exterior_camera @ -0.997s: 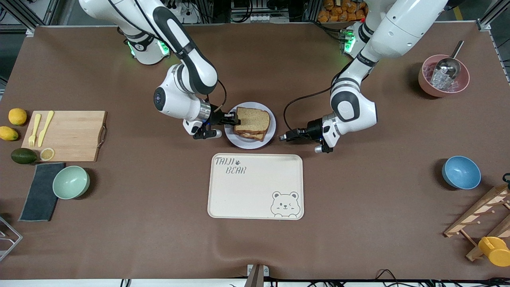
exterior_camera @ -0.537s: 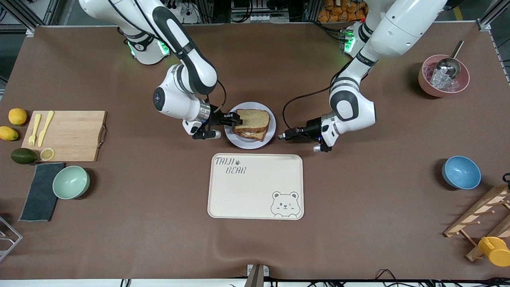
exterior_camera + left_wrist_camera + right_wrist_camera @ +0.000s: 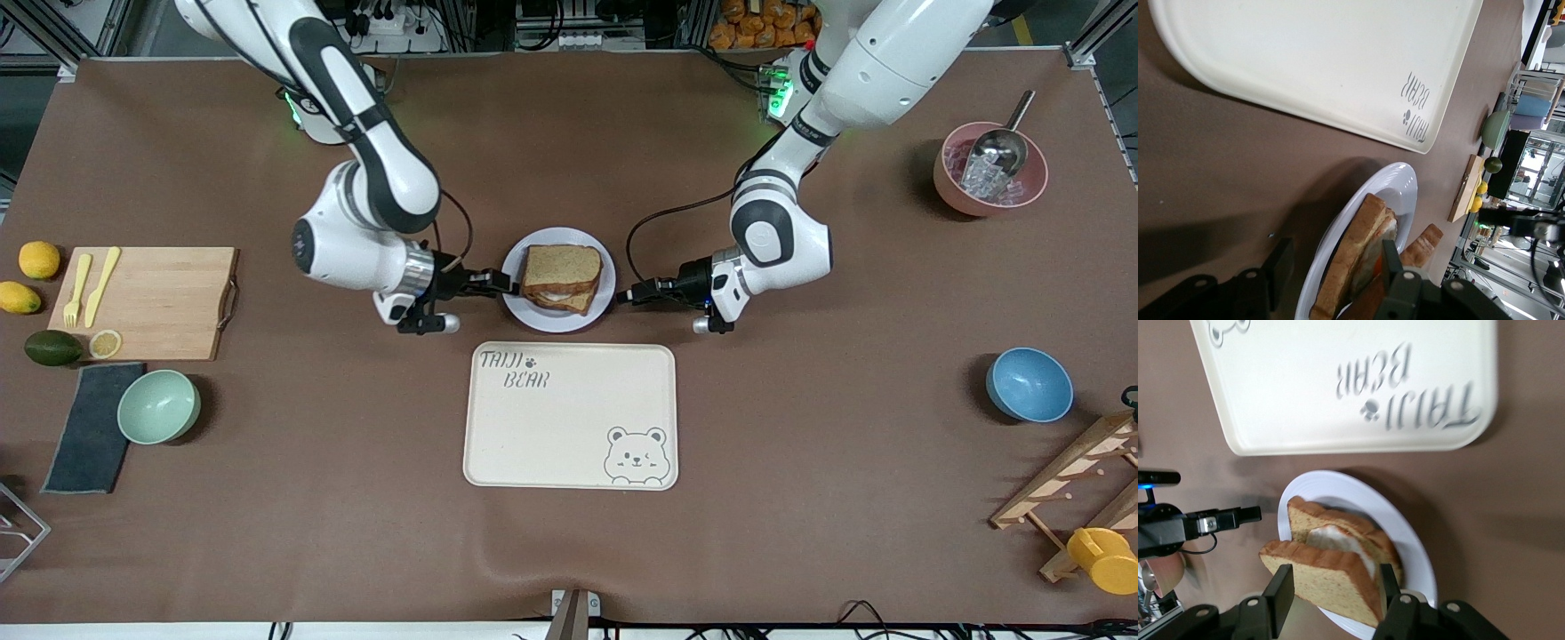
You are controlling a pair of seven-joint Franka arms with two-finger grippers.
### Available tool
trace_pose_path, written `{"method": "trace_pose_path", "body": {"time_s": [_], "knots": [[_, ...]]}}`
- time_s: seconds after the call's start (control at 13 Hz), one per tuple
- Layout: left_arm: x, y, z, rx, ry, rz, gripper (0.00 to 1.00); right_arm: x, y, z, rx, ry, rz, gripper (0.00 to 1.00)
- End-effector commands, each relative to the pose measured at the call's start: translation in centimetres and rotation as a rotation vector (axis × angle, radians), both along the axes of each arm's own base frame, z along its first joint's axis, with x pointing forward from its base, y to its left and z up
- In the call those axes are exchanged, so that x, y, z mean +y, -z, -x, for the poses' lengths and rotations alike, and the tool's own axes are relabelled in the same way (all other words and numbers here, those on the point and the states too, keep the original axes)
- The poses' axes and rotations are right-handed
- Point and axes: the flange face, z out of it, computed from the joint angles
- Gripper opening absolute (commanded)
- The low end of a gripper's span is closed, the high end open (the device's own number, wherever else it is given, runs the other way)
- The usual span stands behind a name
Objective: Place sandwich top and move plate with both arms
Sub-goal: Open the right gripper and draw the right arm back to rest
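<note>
The sandwich top (image 3: 562, 265) lies slightly askew on the egg-filled sandwich on the plate (image 3: 542, 316). My right gripper (image 3: 503, 284) is raised at the plate's rim toward the right arm's end. It is open. In the right wrist view the top slice (image 3: 1325, 570) shows between the right gripper's (image 3: 1333, 587) fingers. My left gripper (image 3: 628, 295) is low at the plate's rim toward the left arm's end, also open. In the left wrist view the plate (image 3: 1395, 190) and sandwich top (image 3: 1423, 243) lie just ahead of the left gripper (image 3: 1335, 263).
The cream bear-printed tray (image 3: 569, 416) lies just nearer to the front camera than the plate. A cutting board (image 3: 151, 302) and a green bowl (image 3: 158, 406) are toward the right arm's end. A blue bowl (image 3: 1029, 384) and a pink bowl (image 3: 989, 169) are toward the left arm's end.
My right gripper has opened, let go of the sandwich top and drawn back off the plate to its rim. My left gripper has edged in closer to the plate.
</note>
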Motion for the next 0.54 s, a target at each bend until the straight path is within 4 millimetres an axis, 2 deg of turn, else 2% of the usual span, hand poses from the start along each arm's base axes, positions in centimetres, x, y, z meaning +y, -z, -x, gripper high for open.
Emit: {"method": "trace_pose_path", "body": {"time_s": [0.0,0.15,0.31,0.46], "knots": [[-0.7,0.5,1.2,-0.013,0.042,0.063,0.60,-2.9,-4.3,-3.3,0.028,-0.013,0.080,0.60],[-0.2,1.3,1.2,-0.028,0.052,0.067,0.60,-6.4,-7.3,-5.9,0.038,-0.011,0.092,0.61],[-0.2,1.9,1.5,-0.051,0.074,0.067,0.61,-11.7,-10.3,-8.5,0.030,0.001,0.131,0.66],[-0.2,2.6,1.7,-0.044,0.076,0.067,0.60,-17.8,-12.2,-10.1,0.024,0.034,0.182,0.83]]}}
